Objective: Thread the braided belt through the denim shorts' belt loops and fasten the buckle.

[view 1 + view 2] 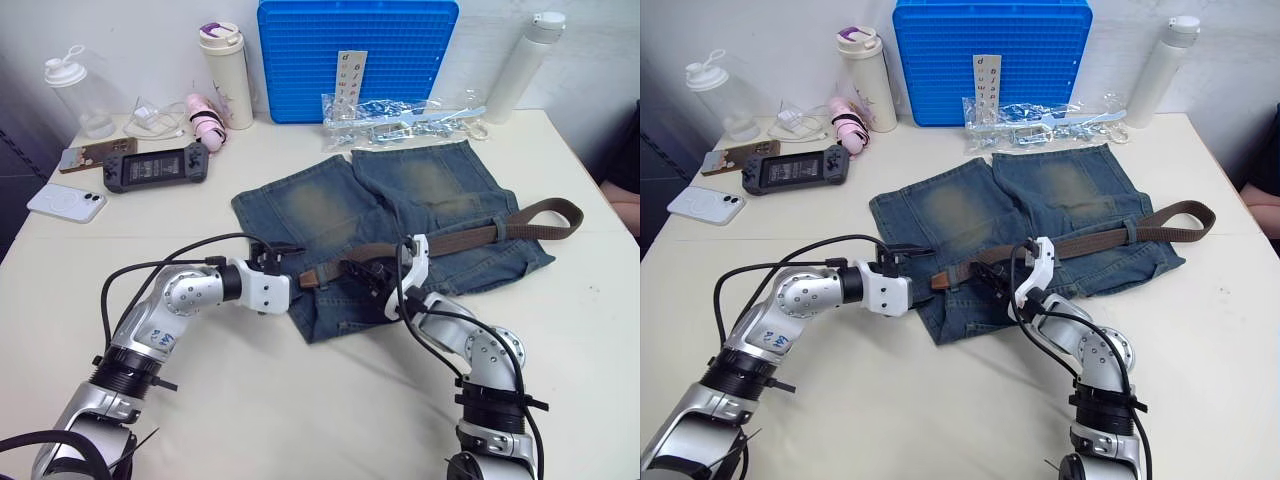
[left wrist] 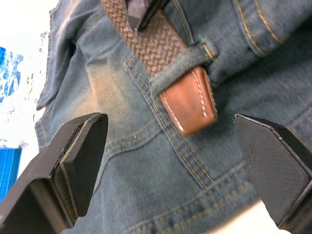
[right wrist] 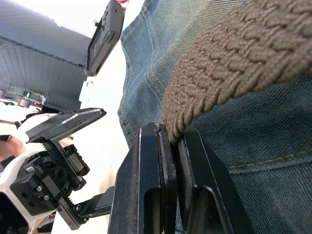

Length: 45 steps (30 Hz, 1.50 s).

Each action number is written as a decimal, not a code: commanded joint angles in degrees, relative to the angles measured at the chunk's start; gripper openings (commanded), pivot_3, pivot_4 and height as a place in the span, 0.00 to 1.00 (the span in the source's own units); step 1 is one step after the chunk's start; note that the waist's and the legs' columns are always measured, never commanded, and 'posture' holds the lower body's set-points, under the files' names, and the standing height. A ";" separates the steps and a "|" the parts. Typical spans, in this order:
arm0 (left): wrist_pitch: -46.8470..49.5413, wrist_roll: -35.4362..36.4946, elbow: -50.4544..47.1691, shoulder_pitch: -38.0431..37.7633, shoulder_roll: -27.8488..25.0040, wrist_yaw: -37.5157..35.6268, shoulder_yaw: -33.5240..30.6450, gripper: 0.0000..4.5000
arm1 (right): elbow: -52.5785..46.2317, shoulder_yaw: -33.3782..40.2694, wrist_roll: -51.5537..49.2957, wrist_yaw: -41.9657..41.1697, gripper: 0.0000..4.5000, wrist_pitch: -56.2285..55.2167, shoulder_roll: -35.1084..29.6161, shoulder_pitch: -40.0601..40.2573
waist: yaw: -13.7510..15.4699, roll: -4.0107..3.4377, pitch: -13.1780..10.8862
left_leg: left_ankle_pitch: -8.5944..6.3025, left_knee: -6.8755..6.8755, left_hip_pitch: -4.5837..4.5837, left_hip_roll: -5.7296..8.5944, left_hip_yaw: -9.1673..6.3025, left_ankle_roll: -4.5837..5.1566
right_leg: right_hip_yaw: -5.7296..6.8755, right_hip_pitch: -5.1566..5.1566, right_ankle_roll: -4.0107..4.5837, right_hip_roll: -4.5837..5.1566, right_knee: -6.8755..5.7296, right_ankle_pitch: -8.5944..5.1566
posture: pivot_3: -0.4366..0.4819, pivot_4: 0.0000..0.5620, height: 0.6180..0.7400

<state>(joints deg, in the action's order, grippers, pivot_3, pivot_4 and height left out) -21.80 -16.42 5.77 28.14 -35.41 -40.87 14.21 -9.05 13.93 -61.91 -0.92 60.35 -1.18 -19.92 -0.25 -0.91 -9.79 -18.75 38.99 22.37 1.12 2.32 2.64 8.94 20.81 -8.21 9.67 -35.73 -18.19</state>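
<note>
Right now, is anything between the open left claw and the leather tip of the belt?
Nothing visible. The left claw is open, with the braided belt's leather tip poking out of a belt loop straight ahead, lying on the denim shorts. The right claw pinches the belt farther back.

Braided belt lies across denim shorts, both tools near.

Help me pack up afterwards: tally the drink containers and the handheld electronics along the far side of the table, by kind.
Bottles and tumblers: 3 (clear shaker bottle, cream tumbler, white bottle)
Phones: 2 (white phone, brown-cased phone)
Game consoles: 1 (dark handheld console)
Total: 6
</note>
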 commanded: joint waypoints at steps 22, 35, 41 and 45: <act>-3.07 3.70 2.22 0.54 -4.68 -1.82 -3.41 0.00 | -15.47 -1.62 7.99 -28.54 0.72 -2.83 -42.05 4.00 | 0.20 -0.04 -0.21 | 0.01 0.06 0.49 0.09 0.15 0.19 | 0.14 0.27 0.00 0.11 0.35 0.00 | 0.48 0.27 0.58; 1.25 12.56 -2.22 -17.97 -19.20 -5.07 -18.78 0.00 | -1.20 -13.78 29.13 -32.31 0.01 -10.51 -46.48 4.40 | 0.24 0.32 -0.42 | 0.08 0.07 0.12 0.09 0.35 0.26 | 0.16 -0.25 0.00 0.22 0.81 0.00 | 0.48 0.27 0.58; 0.58 14.57 -3.44 -30.08 -22.33 -5.17 -27.17 0.00 | 0.89 -14.14 30.92 -35.75 0.01 -9.85 -47.78 3.46 | 0.25 0.46 -0.37 | -0.04 0.06 -0.01 0.10 0.35 0.18 | 0.12 -0.32 0.01 0.65 0.84 0.00 | 0.48 0.27 0.58; 3.80 13.41 -5.57 -39.41 -22.20 -3.74 -33.86 0.00 | 3.12 -14.32 31.56 -40.06 0.01 -9.38 -50.75 2.54 | 0.34 0.46 -0.38 | -0.12 0.03 -0.02 0.10 0.35 0.17 | 0.15 -0.28 0.01 0.68 0.80 0.00 | 0.48 0.27 0.58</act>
<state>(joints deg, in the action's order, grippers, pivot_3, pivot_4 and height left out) -19.34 -2.56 0.34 -9.07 -56.83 -45.08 -15.95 -8.95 0.21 -32.80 -40.15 48.95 -50.06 -18.30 0.09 -0.45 -10.17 -18.91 39.02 22.35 1.23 2.68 2.81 9.08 20.52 -8.20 10.36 -34.93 -18.19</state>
